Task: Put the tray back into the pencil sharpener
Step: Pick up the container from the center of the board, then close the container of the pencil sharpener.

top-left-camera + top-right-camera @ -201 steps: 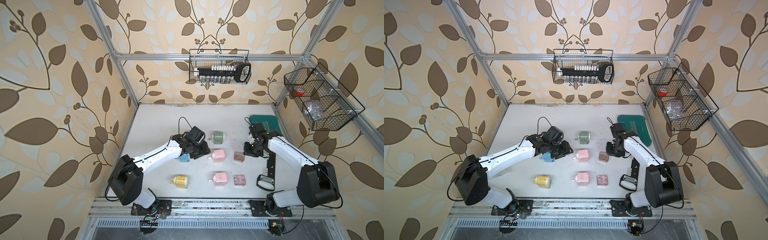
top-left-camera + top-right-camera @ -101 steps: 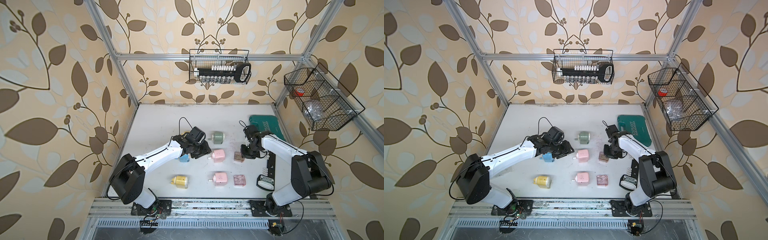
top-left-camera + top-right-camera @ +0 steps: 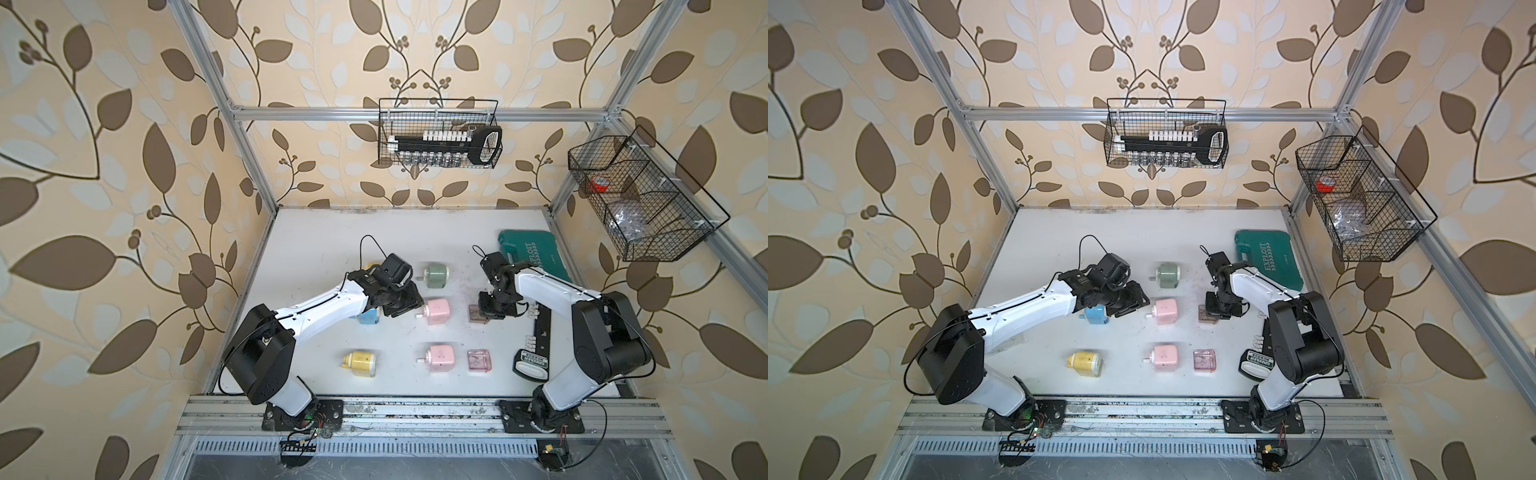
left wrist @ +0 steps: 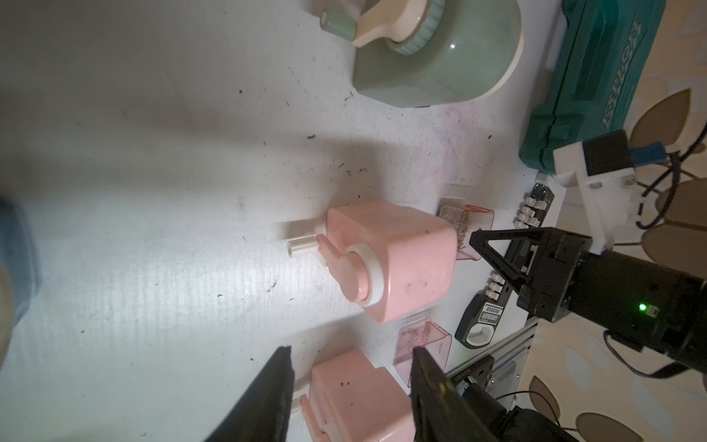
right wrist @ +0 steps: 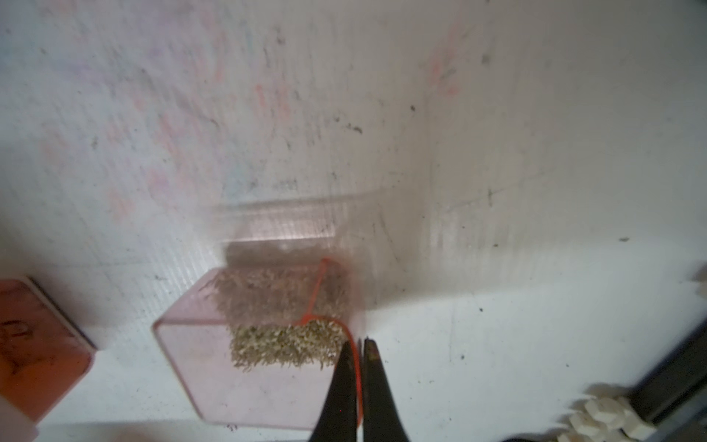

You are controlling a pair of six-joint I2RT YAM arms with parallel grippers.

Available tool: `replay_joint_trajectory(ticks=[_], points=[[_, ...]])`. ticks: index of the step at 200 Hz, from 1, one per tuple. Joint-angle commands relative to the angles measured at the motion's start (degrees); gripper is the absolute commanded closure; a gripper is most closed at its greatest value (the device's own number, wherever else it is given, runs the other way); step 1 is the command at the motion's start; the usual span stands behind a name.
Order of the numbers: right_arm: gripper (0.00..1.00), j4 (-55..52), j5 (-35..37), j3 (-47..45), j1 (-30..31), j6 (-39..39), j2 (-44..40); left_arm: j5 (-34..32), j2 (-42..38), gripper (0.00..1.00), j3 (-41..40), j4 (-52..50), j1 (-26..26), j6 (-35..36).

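Observation:
A clear pink tray (image 5: 248,367) holding pencil shavings sits just right of the upper pink pencil sharpener (image 3: 436,311), seen in both top views (image 3: 1206,314). My right gripper (image 5: 357,344) is shut on the tray's side wall, one finger inside and one outside. From above, the right gripper (image 3: 488,309) stands over the tray's right edge. My left gripper (image 4: 352,348) is open and holds nothing. It hovers at the left side of that sharpener (image 4: 398,260), near its crank. The tray's far end is blurred in the right wrist view.
A second pink sharpener (image 3: 440,356) and an empty pink tray (image 3: 480,360) lie nearer the front. Green (image 3: 436,275), blue (image 3: 369,318) and yellow (image 3: 361,362) sharpeners lie around. A teal case (image 3: 530,253) and a black socket rail (image 3: 536,345) lie on the right.
My right gripper has moved down onto the tray and closed on its wall. The left arm has barely moved.

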Motion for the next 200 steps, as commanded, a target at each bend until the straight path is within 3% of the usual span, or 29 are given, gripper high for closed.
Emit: replay_joint_trajectory(ticks=[1,53,100,200], points=[[1.00,-2.2,3.7,2.9,0.6,-0.2,1.2,0.7,0.0,0.49,-0.5,1.0,-0.8,0.0],[1.00,-8.7,12.1,7.9,4.9,-0.2,-0.2,1.1,0.6,0.45,-1.7,4.6,-2.9,-2.9],[1.00,-8.9,10.9,8.5,6.2,1.3,-0.7,1.7,-0.3,0.39,-8.4,14.9,-3.1,-11.8],[1.00,-9.3,10.4,11.2,12.0,4.1,3.8,0.9,1.9,0.37,-7.5,18.7,-3.1,-13.5]])
